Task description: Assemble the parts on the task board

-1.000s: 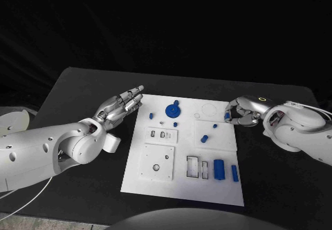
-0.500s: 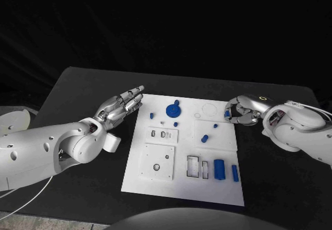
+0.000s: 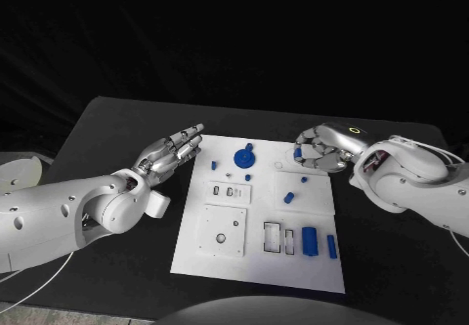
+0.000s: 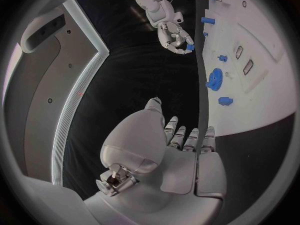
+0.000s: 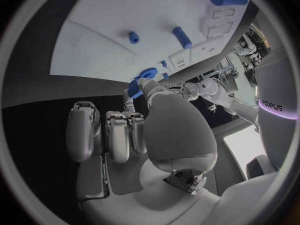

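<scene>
My right hand (image 3: 320,149) sits over the far right part of the flat white rectangular task board (image 3: 256,267), fingers curled inward around a small blue plastic part (image 3: 298,154); the part shows between thumb and fingers in the head view and again at the fingertips in the right wrist view (image 5: 135,91). The left wrist view also catches that hand (image 4: 175,36) with the blue piece at its tips.

My left hand (image 3: 171,153) is beside the board's left edge, near its far corner, holding nothing. Fingers are straight and lie close side by side, pointing away from me; in the left wrist view (image 4: 181,145) the thumb stands off to one side. It does not touch the black table (image 3: 108,122).

On the board:
- a round blue gear-like disc (image 3: 245,158) near the far edge, with a small blue peg (image 3: 214,163) to its left;
- a short blue cylinder (image 3: 289,196) lying near the middle;
- a large blue block (image 3: 309,239) and a narrow blue bar (image 3: 331,244) side by side at the near right, beside two rectangular slots (image 3: 280,236).
</scene>
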Controlling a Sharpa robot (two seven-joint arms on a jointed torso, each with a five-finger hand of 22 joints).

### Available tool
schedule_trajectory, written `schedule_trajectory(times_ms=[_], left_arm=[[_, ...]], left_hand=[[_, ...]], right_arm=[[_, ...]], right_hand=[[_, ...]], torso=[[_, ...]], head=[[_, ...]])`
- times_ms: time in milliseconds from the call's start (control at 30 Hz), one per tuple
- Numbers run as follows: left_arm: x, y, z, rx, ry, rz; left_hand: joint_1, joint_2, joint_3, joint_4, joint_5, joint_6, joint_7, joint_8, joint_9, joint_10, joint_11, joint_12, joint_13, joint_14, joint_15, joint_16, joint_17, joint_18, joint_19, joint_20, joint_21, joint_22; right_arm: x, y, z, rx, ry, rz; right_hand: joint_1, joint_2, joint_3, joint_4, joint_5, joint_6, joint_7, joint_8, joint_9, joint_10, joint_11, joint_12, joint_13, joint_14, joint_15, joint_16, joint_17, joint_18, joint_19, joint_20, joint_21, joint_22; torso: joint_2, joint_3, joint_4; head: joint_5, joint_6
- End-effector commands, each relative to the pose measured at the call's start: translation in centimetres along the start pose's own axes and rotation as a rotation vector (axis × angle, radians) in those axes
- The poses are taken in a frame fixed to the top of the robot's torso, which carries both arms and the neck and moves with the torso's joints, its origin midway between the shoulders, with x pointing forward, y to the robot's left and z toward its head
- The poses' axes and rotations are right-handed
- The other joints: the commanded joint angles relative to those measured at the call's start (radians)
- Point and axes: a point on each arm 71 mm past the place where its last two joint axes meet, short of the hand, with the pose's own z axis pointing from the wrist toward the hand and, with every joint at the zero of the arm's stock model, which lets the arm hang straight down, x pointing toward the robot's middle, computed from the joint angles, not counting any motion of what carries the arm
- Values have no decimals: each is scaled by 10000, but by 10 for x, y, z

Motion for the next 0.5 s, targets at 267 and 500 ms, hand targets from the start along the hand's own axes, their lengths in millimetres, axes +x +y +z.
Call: schedule_trajectory(times_ms=[267, 500], left_arm=[[4, -1, 2, 87, 248, -207], [4, -1, 2, 71, 268, -258]], left_hand=[[109, -3, 54, -25, 63, 39, 66, 62, 13, -11, 100, 5, 16, -9, 56, -36, -13, 95, 14, 70, 51, 11], [114, -1, 57, -28, 71, 30, 69, 60, 11, -17, 103, 3, 14, -9, 58, -36, -13, 95, 13, 72, 50, 10]], right_arm=[[29, 59, 31, -1196, 653, -281], [55, 79, 43, -1484, 1155, -382]], right_hand=[[-39, -182, 67, -65, 78, 289, -173, 63, 105, 1048, -16, 38, 2635, 1015, -55, -16, 2594, -75, -2, -10, -36, 1331], [-50, -240, 71, -93, 90, 298, -167, 47, 105, 1048, 6, 38, 2635, 1007, -46, -48, 2569, -58, -35, -7, -107, 1296]], torso=[[0, 5, 10], [-7, 13, 9]], head=[[-71, -127], [-30, -178]])
